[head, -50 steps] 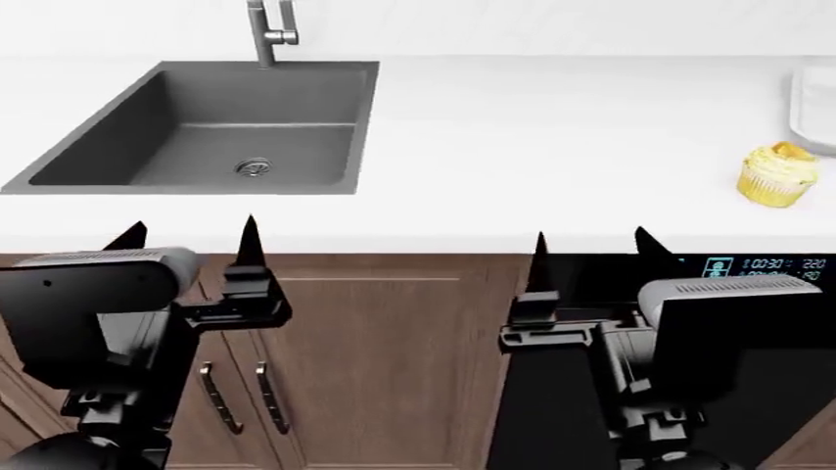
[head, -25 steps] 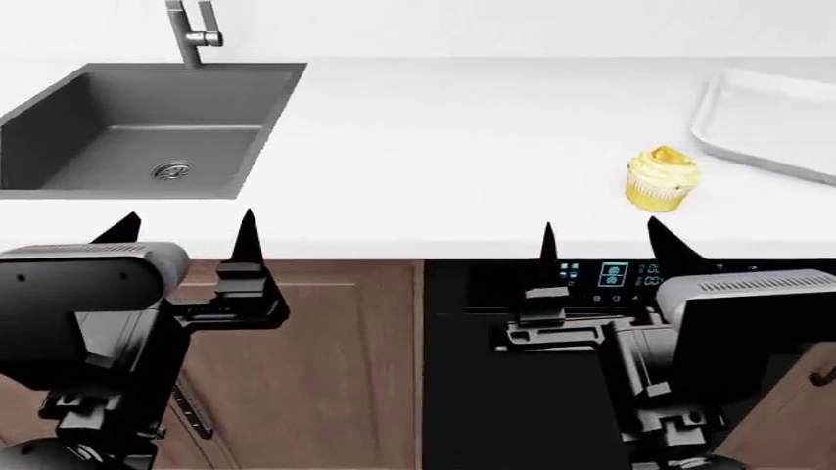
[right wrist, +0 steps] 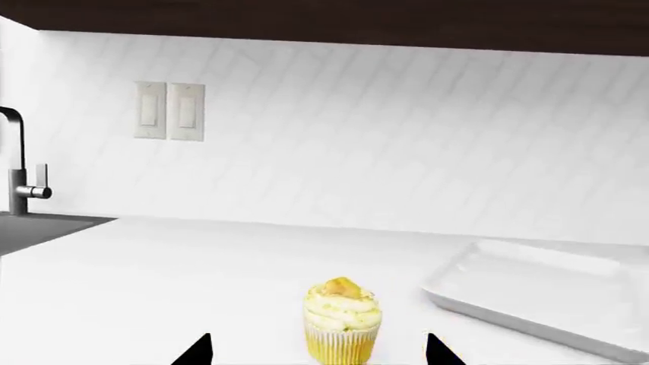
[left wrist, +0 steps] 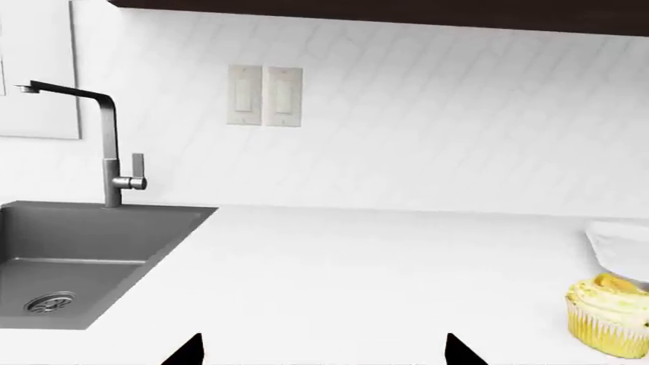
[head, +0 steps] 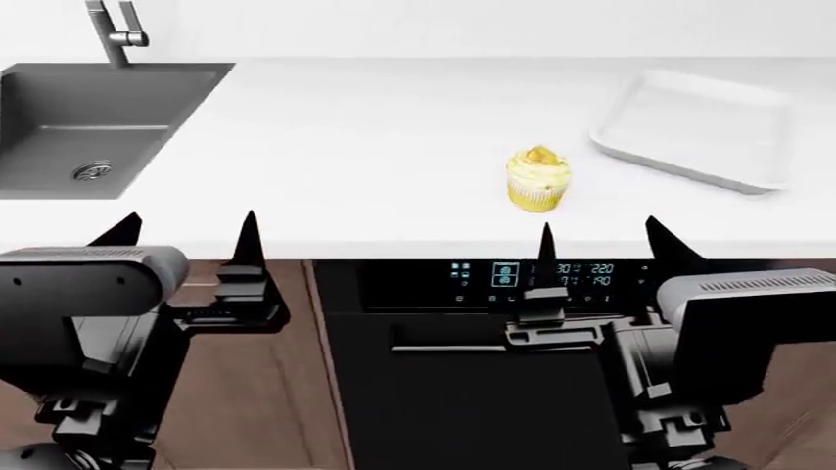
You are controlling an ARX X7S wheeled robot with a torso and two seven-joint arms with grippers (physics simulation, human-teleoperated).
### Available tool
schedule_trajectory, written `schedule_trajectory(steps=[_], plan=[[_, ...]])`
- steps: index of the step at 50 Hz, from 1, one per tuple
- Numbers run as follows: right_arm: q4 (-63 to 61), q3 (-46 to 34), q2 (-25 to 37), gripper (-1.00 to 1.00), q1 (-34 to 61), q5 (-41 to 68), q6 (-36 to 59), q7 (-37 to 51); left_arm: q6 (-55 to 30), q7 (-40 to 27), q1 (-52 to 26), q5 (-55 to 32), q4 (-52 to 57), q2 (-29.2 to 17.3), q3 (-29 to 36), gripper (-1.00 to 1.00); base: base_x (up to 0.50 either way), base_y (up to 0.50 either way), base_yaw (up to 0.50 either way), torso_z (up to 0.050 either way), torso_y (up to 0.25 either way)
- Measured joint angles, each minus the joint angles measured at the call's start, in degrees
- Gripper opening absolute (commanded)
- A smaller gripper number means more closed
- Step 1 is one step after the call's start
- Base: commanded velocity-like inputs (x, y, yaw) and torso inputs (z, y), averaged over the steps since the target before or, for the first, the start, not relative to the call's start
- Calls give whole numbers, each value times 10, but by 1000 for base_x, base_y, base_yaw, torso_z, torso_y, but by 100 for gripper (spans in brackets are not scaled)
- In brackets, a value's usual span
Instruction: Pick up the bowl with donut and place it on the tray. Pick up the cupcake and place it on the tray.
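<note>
The cupcake stands upright on the white counter, near its front edge and right of centre. The tray lies farther back and to the right of it, apart from it, with nothing on it. The bowl and donut are in none of the three views.

Both arms are held low in front of the counter. The left gripper has its two dark fingertips spread apart with nothing between them, at the left near the counter's front edge. The right gripper is likewise spread and empty, its tips just before the front edge and a little right of the cupcake. In the right wrist view the cupcake sits between the two tips but farther away, apparently not touched by them, and the tray shows behind it to the right.

A grey sink is set into the counter at far left, with a tap behind it. Below the counter, an appliance panel with lit digits faces the robot. Two wall switches are on the backsplash.
</note>
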Motion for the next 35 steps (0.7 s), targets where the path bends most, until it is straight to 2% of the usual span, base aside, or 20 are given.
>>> schedule_trajectory(steps=[5, 22, 35], plan=[[0, 0, 2, 100, -1, 4, -1, 2, 5, -5, 3, -5, -1, -4, 3, 100, 112, -491, 0, 0, 0], [-2, 11, 5, 100, 0, 27, 1, 6, 23, -18, 8, -14, -6, -17, 15, 100, 430, -314, 0, 0, 0], [-3, 15, 8, 100, 2, 45, 1, 13, 31, -29, 10, -28, -8, -26, 17, 100, 249, -478, 0, 0, 2]])
